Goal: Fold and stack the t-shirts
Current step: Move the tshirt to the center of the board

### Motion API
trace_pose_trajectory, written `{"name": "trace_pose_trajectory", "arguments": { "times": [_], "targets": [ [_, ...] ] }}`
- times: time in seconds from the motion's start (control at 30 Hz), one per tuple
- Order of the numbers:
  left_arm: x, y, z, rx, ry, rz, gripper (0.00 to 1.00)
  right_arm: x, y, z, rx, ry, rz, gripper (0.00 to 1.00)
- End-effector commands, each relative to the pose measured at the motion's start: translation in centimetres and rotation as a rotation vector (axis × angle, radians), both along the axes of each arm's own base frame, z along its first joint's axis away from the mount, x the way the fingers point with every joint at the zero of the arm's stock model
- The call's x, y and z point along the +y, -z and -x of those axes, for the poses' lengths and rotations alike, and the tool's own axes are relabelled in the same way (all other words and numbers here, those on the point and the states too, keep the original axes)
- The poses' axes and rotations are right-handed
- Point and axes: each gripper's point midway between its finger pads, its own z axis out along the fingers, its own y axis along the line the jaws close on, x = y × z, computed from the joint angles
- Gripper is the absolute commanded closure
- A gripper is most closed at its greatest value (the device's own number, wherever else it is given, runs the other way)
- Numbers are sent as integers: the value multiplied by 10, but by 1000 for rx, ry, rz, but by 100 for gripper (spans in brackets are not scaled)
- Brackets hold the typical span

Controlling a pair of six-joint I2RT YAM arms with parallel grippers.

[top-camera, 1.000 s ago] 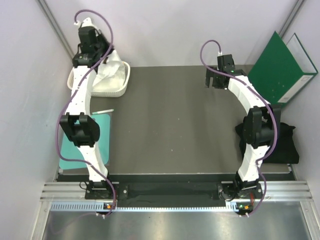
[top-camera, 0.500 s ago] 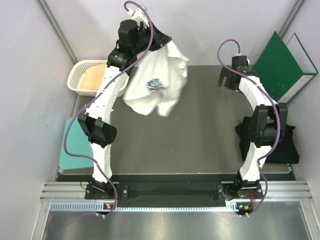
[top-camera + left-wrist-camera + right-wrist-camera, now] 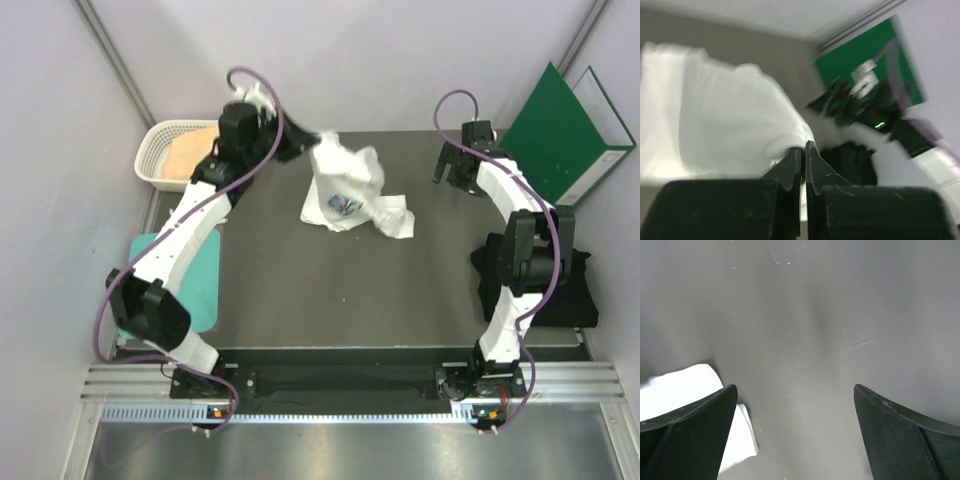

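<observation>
The white t-shirt (image 3: 345, 195) with a blue daisy print lies crumpled at the back middle of the table, one edge lifted. My left gripper (image 3: 305, 145) is shut on that raised edge; in the left wrist view the jaws (image 3: 804, 147) pinch the white cloth (image 3: 715, 115). My right gripper (image 3: 450, 170) hangs open to the right of the shirt, over bare table (image 3: 795, 390), with a corner of the white shirt (image 3: 680, 385) by its left finger. A tan-peach t-shirt (image 3: 190, 155) lies in the basket. A black t-shirt (image 3: 570, 290) lies at the right edge behind the right arm.
A white basket (image 3: 150, 150) stands at the back left. A flat teal board (image 3: 205, 280) lies along the left side. A green binder (image 3: 560, 135) leans on the right wall, seen also as the green binder (image 3: 865, 55) from the left wrist.
My left arm pulled the white t-shirt out of the basket, swung it right through the air and lowered it onto the table. The right gripper shifted slightly right, still open.
</observation>
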Motion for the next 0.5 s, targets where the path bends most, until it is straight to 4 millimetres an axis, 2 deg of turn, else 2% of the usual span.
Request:
{"name": "trace_pose_trajectory", "arguments": {
  "times": [0.0, 0.03, 0.1, 0.13, 0.23, 0.27, 0.37, 0.47],
  "targets": [
    [47, 99, 33, 211, -183, -92, 100, 3, -33, -9, -110, -6, -44, 0],
    [68, 134, 50, 296, -255, -157, 100, 4, -31, -9, -106, -7, -45, 0],
    [90, 161, 70, 386, -326, -233, 100, 7, -25, -9, -96, -17, -55, 0],
    [118, 181, 85, 459, -439, -314, 100, 7, -25, -9, -94, -18, -58, 0],
    [147, 200, 115, 570, -524, -411, 100, 11, -19, -9, -84, -35, -74, 0],
    [154, 204, 120, 587, -548, -436, 100, 14, -20, -11, -92, -49, -81, 0],
    [167, 218, 137, 675, -595, -489, 100, 43, -23, -17, -123, -167, -144, 1],
    [171, 237, 152, 768, -604, -526, 100, 86, -24, -27, -122, -288, -188, 0]
  ]
}}
